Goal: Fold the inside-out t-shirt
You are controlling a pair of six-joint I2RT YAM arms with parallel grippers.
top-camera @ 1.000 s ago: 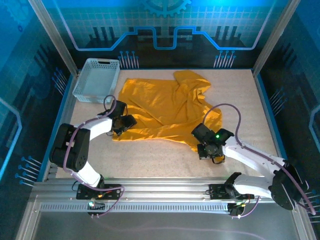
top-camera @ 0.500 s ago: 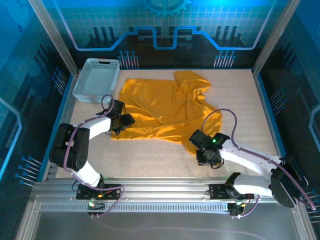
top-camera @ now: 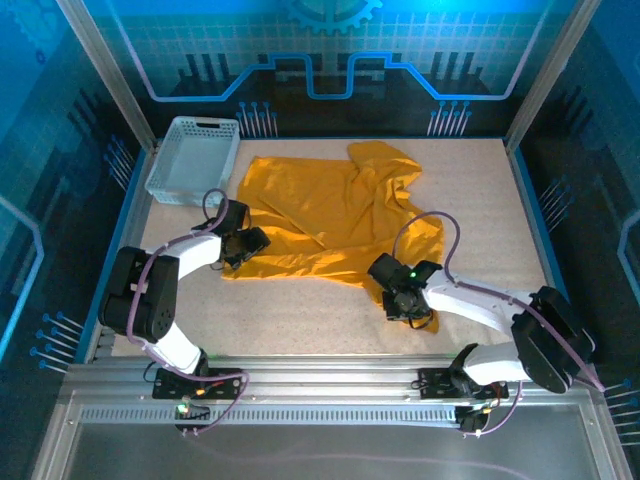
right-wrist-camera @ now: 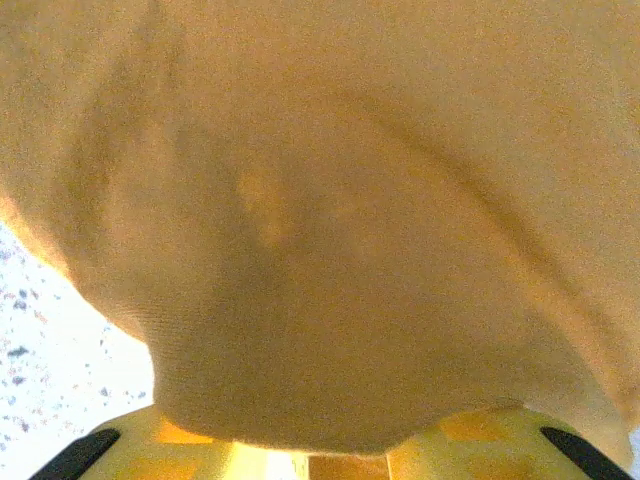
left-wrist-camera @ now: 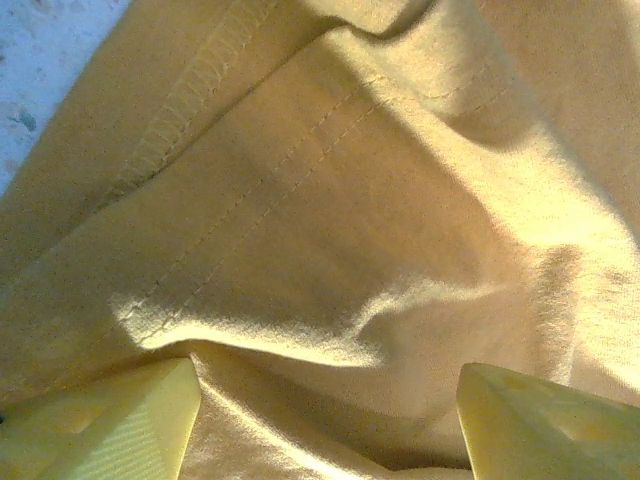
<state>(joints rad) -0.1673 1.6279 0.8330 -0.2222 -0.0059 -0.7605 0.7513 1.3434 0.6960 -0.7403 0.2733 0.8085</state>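
Top external view first: where does the inside-out t-shirt (top-camera: 330,215) lie? — Inspector

It is spread and rumpled over the middle of the table (top-camera: 300,325), plain mustard side up, reaching close to the far edge. One corner trails toward the near edge, right of centre. A light grey basket (top-camera: 195,158) stands in the far-left corner, just beside the cloth. Contact between the two cannot be confirmed. — Assistant

And the left gripper (top-camera: 258,241)? — Inspector

It sits at the shirt's left border, toward the table's left edge. In the left wrist view both yellow fingertips (left-wrist-camera: 110,425) stand wide apart, and a soft ridge of fabric lies loose between them. Finding: the jaws are spread and clamp no cloth. A stitched hem runs diagonally across that view, with a sliver of bare table at the upper left. — Assistant

And the right gripper (top-camera: 405,305)? — Inspector

It is over the trailing corner, close to the table's near edge. In the right wrist view the cloth fills most of the frame above the visible yellow fingertips, and speckled table shows at the lower left. Whether those jaws are parted or closed on the fabric cannot be determined. — Assistant
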